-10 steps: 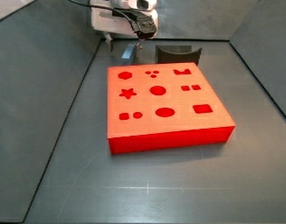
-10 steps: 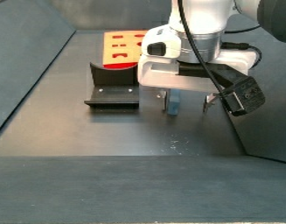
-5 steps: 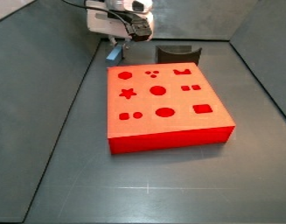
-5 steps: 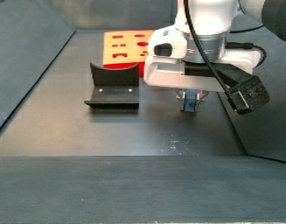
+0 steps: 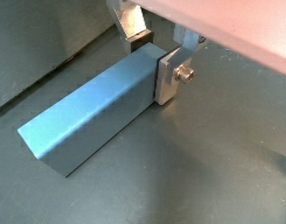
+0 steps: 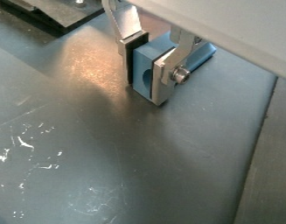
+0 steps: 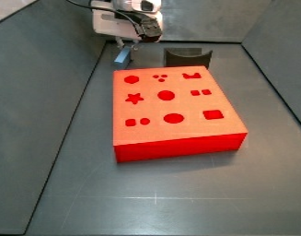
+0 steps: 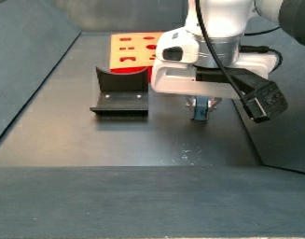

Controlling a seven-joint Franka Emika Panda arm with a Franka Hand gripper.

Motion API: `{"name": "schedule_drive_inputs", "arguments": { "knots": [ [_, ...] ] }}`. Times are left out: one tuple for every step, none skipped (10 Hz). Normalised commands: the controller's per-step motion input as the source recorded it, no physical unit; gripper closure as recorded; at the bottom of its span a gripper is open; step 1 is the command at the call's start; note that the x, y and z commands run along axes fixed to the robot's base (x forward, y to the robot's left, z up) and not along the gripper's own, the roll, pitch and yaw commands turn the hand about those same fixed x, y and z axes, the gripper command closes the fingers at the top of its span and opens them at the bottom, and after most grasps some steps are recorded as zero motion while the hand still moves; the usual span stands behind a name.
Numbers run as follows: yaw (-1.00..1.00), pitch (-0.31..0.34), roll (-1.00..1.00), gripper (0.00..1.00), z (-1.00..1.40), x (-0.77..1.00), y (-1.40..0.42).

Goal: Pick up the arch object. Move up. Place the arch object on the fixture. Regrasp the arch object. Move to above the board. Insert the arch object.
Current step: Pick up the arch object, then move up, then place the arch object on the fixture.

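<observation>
End effector (image 6: pixel 153 54) low over dark grey floor (image 6: pixel 98 166), two silver finger plates (image 5: pixel 167 73) clamped on one end of single slim blue-grey arch block (image 5: pixel 89 118); block's long underside appears flat on floor, contact not certain. Same grasp in side view: end effector (image 8: pixel 202 105), block (image 8: pixel 202 110). One dark L-shaped fixture (image 8: pixel 119 91) near block. One bright red-orange square board (image 7: pixel 172 104) with darker shaped recesses beyond fixture, well apart from block.
</observation>
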Motion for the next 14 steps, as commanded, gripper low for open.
{"name": "schedule_drive_inputs", "arguments": {
  "knots": [
    [0.0, 0.0, 0.0, 1.0, 0.0, 0.0, 0.0],
    [0.0, 0.0, 0.0, 1.0, 0.0, 0.0, 0.0],
    [0.0, 0.0, 0.0, 1.0, 0.0, 0.0, 0.0],
    [0.0, 0.0, 0.0, 1.0, 0.0, 0.0, 0.0],
    [0.0, 0.0, 0.0, 1.0, 0.0, 0.0, 0.0],
    [0.0, 0.0, 0.0, 1.0, 0.83, 0.0, 0.0],
    [0.02, 0.03, -0.01, 1.0, 0.78, -0.03, -0.03],
    [0.03, 0.045, -0.03, 1.0, 0.69, -0.04, -0.03],
    [0.03, 0.058, -0.05, 1.0, 0.53, -0.01, -0.02],
    [0.03, 0.059, -0.06, 1.0, 0.44, -0.01, -0.02],
    [0.02, 0.043, -0.09, 1.0, 0.26, -0.01, -0.01],
    [0.0, 0.0, 0.0, 1.0, 1.0, 0.0, 0.0],
    [0.0, -0.013, -0.01, 1.0, 1.0, 0.0, 0.0],
    [0.0, 0.002, -0.02, 1.0, 1.0, -0.01, 0.0]
  ]
}}
